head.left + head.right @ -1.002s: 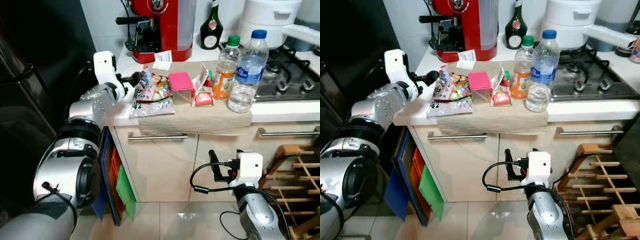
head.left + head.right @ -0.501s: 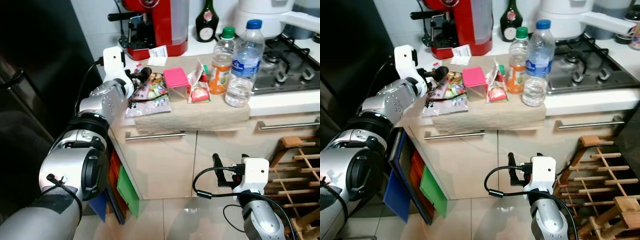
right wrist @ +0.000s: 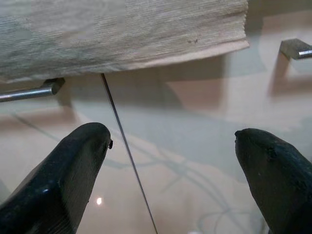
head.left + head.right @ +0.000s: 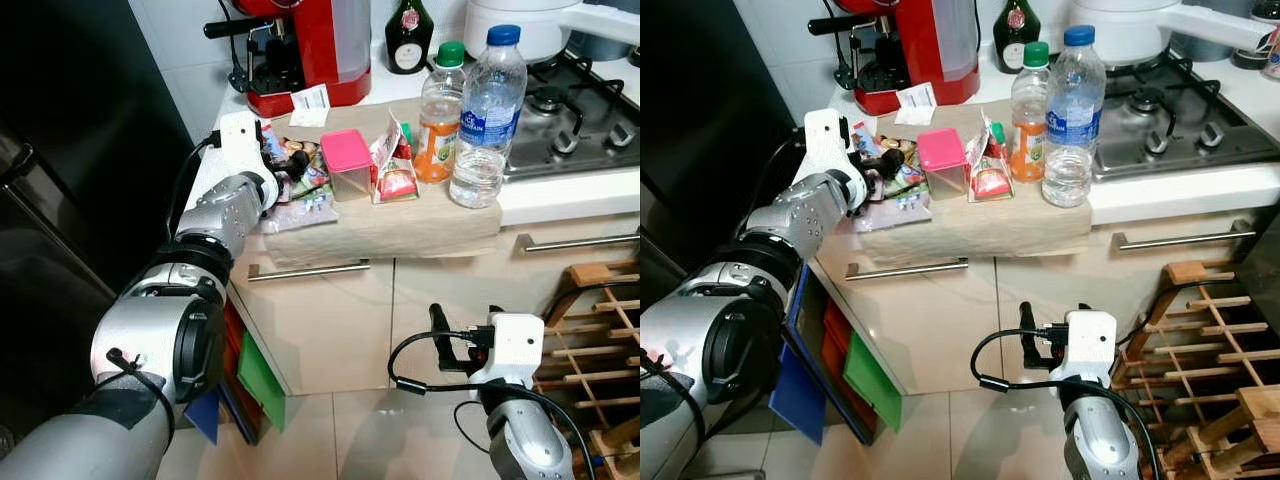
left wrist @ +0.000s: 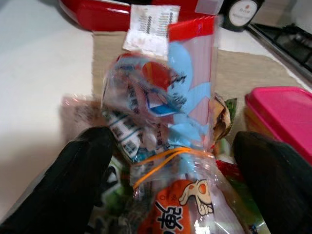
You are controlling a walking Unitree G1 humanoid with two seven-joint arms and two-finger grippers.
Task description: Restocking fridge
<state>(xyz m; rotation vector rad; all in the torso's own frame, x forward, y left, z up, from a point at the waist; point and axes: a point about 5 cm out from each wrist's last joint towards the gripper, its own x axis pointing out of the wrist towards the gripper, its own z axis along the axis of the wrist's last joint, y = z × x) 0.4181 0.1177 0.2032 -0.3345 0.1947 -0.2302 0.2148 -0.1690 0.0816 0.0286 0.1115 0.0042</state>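
Left gripper [image 4: 292, 163] reaches over the counter edge, upper centre-left of the left eye frame, fingers spread wide on either side of the snack packets [image 5: 170, 161]. Left wrist view adds detail the head views lack: a crumpled clear wrapper, an orange rubber band, and a paper receipt [image 5: 150, 28] lying beyond the pile. Pink-lidded container [image 4: 347, 165] sits just beside the packets; orange drink bottle [image 4: 439, 125] and water bottle [image 4: 484, 115] stand further along toward the hob. Right gripper [image 3: 175, 180] hangs low at lower right, fingers wide apart, facing the cupboard doors under the cloth edge [image 3: 122, 34].
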